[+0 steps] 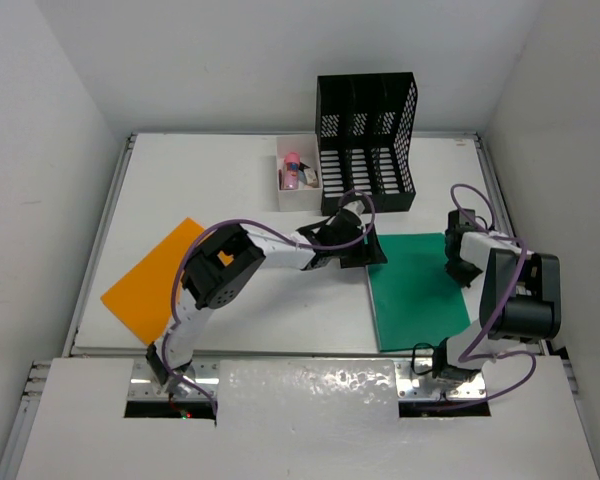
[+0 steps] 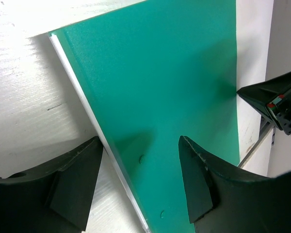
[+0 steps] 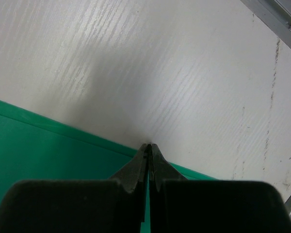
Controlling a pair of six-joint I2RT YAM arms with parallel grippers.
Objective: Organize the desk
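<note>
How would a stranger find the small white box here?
Look at the tall black mesh file rack at the far edge of the desk. Just left of it sits the white box; unlike the rack, it is low and holds something pink.

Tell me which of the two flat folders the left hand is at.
The green folder, right of centre: the open left hand straddles its edge. The orange folder lies alone, near the left rail of the desk.
</note>
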